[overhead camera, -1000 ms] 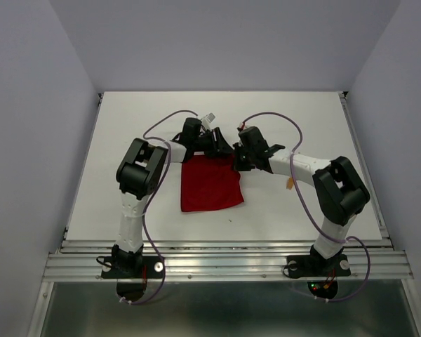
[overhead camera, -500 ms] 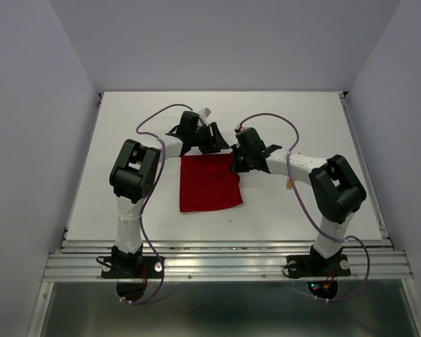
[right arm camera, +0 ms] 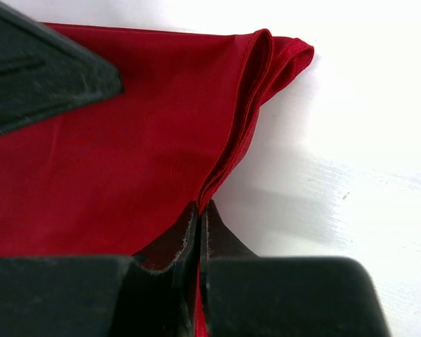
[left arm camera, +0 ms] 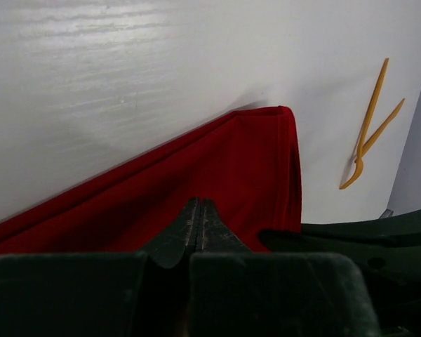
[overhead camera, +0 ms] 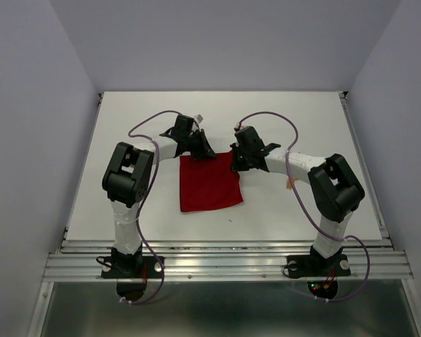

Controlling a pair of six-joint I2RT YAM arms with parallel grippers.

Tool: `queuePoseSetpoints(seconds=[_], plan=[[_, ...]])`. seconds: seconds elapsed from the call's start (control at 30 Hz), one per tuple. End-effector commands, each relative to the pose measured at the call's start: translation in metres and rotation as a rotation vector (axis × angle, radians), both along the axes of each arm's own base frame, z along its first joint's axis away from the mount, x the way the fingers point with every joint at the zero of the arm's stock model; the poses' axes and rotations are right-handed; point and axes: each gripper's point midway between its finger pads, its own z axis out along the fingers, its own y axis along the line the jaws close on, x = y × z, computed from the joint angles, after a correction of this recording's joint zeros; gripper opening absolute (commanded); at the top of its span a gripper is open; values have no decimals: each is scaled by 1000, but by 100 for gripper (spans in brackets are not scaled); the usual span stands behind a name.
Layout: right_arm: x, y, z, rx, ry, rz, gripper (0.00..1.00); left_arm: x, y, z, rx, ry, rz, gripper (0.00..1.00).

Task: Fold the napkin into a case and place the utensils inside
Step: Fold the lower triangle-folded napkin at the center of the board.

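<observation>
Change: the left gripper (overhead camera: 201, 149) is now sitting further left along the far edge of the napkin (overhead camera: 209, 184), with its jaws gone from wide to pressed together.
Left fingers: resting on red cloth; whether they are pinching any cannot be told.
Right gripper (right arm camera: 200, 208): clamping the napkin's layered far-right edge.
Utensils (left arm camera: 369, 125): lying crossed on the table (overhead camera: 302, 119), right of the napkin, outside its folds.

High rear overview, two wrist close-ups, all sharing the napkin (overhead camera: 209, 184)
</observation>
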Motion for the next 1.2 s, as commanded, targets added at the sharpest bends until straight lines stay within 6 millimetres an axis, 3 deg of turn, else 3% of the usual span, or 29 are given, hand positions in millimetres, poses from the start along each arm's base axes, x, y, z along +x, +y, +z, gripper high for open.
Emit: queuePoseSetpoints(seconds=[0.0, 0.33, 0.73, 1.0, 1.17], plan=[[11, 13, 13, 4, -47, 17, 1, -18, 3, -17, 53, 58, -22, 0], [13, 25, 13, -11, -37, 50, 1, -29, 5, -49, 117, 126, -9, 0], [10, 48, 1, -59, -2, 122, 1, -32, 7, -58, 134, 148, 4, 0], [4, 50, 4, -73, 8, 153, 1, -30, 9, -59, 148, 146, 11, 0], [3, 49, -8, -113, 38, 177, 1, -31, 7, -61, 140, 156, 5, 0]])
